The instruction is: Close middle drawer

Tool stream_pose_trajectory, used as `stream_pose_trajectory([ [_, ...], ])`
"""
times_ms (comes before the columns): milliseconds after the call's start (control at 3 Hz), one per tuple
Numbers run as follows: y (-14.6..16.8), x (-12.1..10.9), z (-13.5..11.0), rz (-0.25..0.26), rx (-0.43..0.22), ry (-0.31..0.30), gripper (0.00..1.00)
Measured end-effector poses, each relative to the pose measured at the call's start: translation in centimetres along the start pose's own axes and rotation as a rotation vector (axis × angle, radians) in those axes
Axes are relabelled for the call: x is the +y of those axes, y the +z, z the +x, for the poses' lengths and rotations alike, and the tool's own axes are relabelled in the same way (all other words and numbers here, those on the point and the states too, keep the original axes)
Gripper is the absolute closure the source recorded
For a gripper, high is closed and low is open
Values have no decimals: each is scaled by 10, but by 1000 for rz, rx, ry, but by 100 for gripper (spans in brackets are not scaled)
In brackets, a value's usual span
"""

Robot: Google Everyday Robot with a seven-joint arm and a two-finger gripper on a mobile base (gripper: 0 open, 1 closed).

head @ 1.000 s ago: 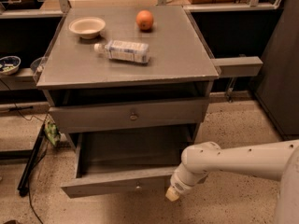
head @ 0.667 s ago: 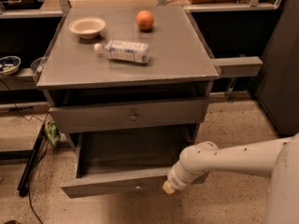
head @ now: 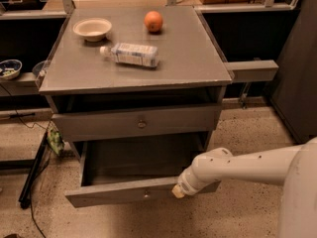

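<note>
grey laminate covers the cabinet [head: 188,63], which is seen from above and in front in the one camera view. on its top are set a pale shallow bowl [head: 92,29] at the rear left, an orange [head: 153,21] at the rear centre, and a clear plastic bottle [head: 130,54] laid on its side nearer the middle, cap towards the left; the three are kept apart from one another. beneath the top a dark recess is seen, and under it the upper drawer front [head: 99,126] with its upper knob [head: 142,124], close to flush with the frame.

the middle drawer [head: 114,196] is found directly below, drawn well out towards the camera, so that its bare grey interior is exposed. its flat front panel carries a small central knob [head: 146,194].

the white arm [head: 247,165] is brought in from the right edge, low over the speckled floor [head: 247,133]. the gripper [head: 178,191] is placed at the outer face of the middle drawer's front panel, just right of the central knob (contact appears to be made, though the exact spot is masked by the wrist). whether the gripper is spread or closed cannot be told.

at the far left a blue patterned bowl [head: 9,68] is seen on a lower shelf, and a black bar [head: 32,177] is leaned over the floor beside the cabinet.
</note>
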State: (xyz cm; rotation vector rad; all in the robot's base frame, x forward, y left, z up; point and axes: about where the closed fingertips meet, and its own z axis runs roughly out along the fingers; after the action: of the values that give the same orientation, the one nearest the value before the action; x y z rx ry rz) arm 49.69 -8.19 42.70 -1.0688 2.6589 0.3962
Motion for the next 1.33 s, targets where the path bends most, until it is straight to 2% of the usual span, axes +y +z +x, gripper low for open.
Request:
stream_pose_trajectory([
  [333,0,0,0,0,0,0,100],
  [1000,3,-6,-9,36,-28,-9,100],
  [1333,2,-9,-14,49,-43,-14,96],
])
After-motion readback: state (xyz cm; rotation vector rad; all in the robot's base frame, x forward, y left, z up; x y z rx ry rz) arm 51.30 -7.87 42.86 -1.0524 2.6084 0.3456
